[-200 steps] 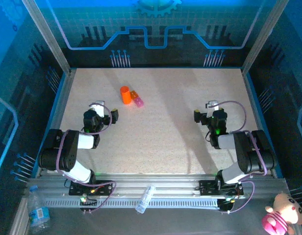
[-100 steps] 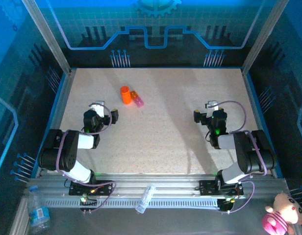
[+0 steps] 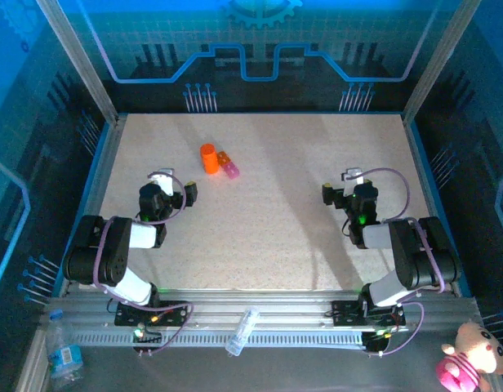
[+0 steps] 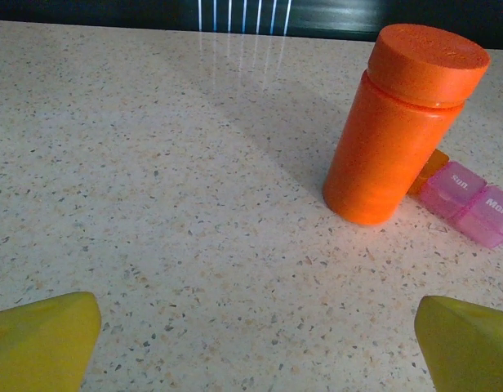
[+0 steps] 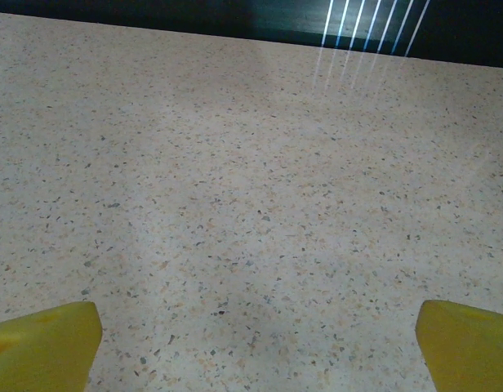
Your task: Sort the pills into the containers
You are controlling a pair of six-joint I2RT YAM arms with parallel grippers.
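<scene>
containers beside orange bottle, 2 o'clock of left gripper
it and right gripper released; a reach may topple orange bottle.

One speckled table. Two robot arms: left arm, right arm. Two grippers: left gripper, right gripper, each with two yellow fingertips. One orange bottle. One strip of containers, with three compartments showing: two pink, one orange. Off the table, at the near edge: one clear water bottle, one clear tube, one pink plush toy.
</scene>
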